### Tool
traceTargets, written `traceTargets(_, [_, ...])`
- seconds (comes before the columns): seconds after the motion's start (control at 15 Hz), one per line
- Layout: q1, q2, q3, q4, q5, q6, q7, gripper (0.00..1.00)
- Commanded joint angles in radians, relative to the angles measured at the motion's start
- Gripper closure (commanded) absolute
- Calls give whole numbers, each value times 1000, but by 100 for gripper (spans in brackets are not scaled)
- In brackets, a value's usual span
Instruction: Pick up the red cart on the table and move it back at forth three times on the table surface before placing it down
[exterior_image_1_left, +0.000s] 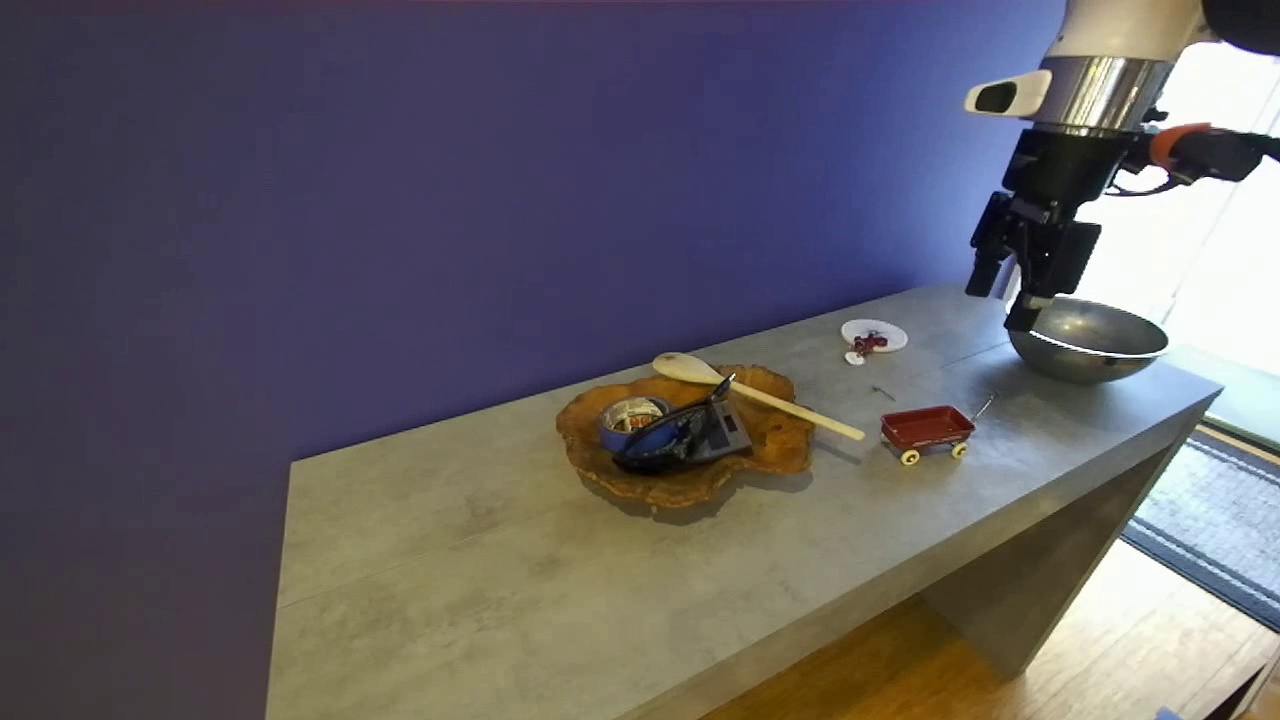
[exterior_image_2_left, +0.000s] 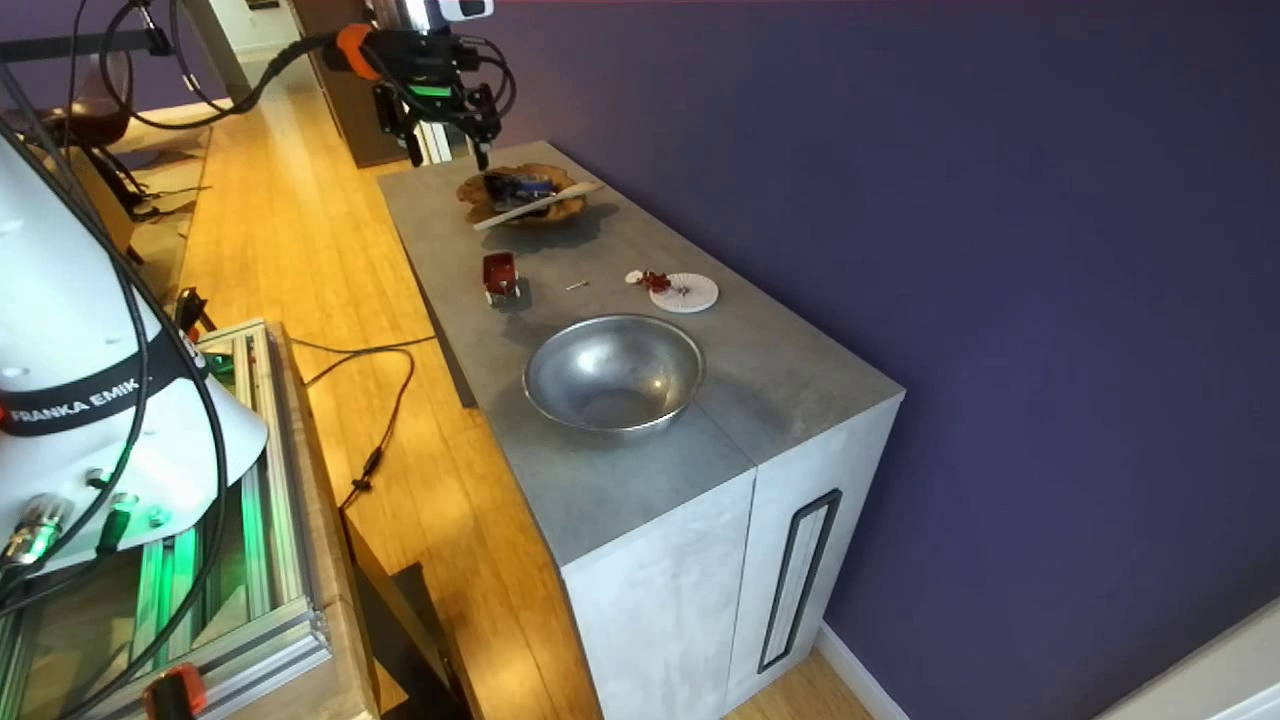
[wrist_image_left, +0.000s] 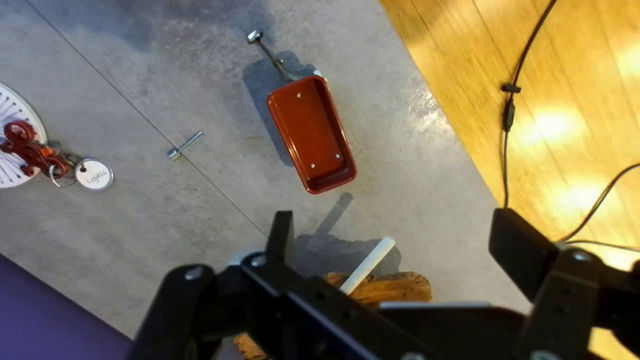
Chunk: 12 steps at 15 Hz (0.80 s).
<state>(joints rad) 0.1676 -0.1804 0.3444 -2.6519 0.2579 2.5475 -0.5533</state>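
Note:
The red cart (exterior_image_1_left: 927, 428) stands upright on its pale wheels on the grey table (exterior_image_1_left: 480, 560), near the front edge. In an exterior view it also shows beyond the metal bowl as a small red box (exterior_image_2_left: 500, 274). In the wrist view the cart (wrist_image_left: 312, 132) is seen from above, its thin metal handle pointing up and left. My gripper (wrist_image_left: 392, 225) is open and empty, with its fingers wide apart. It hangs well above the table in both exterior views (exterior_image_1_left: 1003, 297) (exterior_image_2_left: 449, 158), apart from the cart. Nothing hides the cart's tray; its underside is mostly hidden.
A wooden tray (exterior_image_1_left: 800, 460) holds tape, dark items and a wooden spoon (exterior_image_1_left: 790, 405) whose handle sticks out towards the cart. A metal bowl (exterior_image_2_left: 540, 395), a white dish (exterior_image_2_left: 697, 293) with red keys, and a small screw (wrist_image_left: 185, 146) lie nearby. A purple wall (exterior_image_1_left: 450, 220) runs along the back.

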Motion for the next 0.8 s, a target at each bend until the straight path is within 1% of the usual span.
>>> traceTargets(0.0, [55, -107, -33, -25, -54, -77, 270, 0])
traceTargets(0.13, [67, -127, -32, -12, -72, -126, 411, 0])
traceTargets(0.2, [61, -133, -19, -6, -97, -156, 487, 0])
traceTargets(0.33, [65, -139, -15, 7, -114, -203, 617, 0])
traceTargets(0.4, [71, -135, -17, 8, -115, -205, 641, 0])
traceTargets(0.47, [85, -114, -44, 3, -105, -169, 560, 0])
traceTargets(0.6, [87, -116, -40, 4, -108, -177, 607, 0])
traceTargets(0.73, [87, -116, -39, 4, -108, -178, 616, 0])
